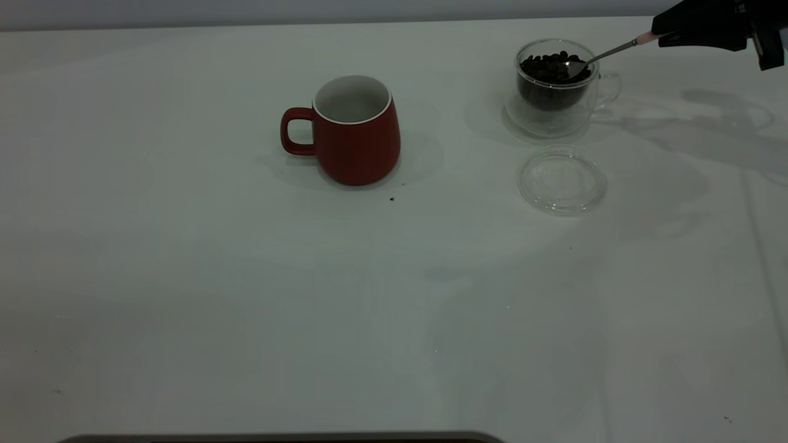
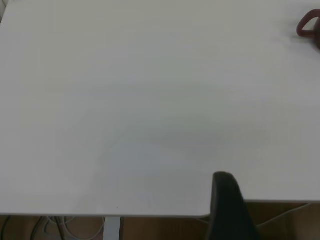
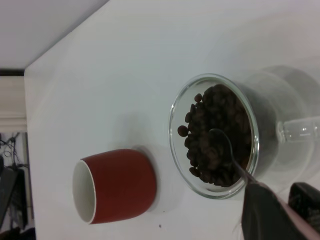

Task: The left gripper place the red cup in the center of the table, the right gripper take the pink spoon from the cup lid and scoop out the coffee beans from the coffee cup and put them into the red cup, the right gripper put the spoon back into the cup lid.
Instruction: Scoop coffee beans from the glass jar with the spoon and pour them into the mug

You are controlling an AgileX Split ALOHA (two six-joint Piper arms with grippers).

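The red cup (image 1: pixel 354 129) stands upright and empty near the table's middle, handle to the left; it also shows in the right wrist view (image 3: pixel 117 186). The glass coffee cup (image 1: pixel 557 86) of coffee beans (image 1: pixel 545 67) stands at the back right. My right gripper (image 1: pixel 663 38) is above and to the right of it, shut on the pink handle of the spoon (image 1: pixel 606 54). The spoon's bowl (image 3: pixel 222 145) rests down among the beans (image 3: pixel 205 120). The clear cup lid (image 1: pixel 561 181) lies empty in front of the glass cup. My left gripper (image 2: pixel 227 205) is parked at the table's edge, far from the red cup (image 2: pixel 309 26).
A dark crumb and a smaller one lie on the table just in front of the red cup. The white table (image 1: pixel 184 277) stretches wide to the left and front. A dark edge runs along the bottom of the exterior view.
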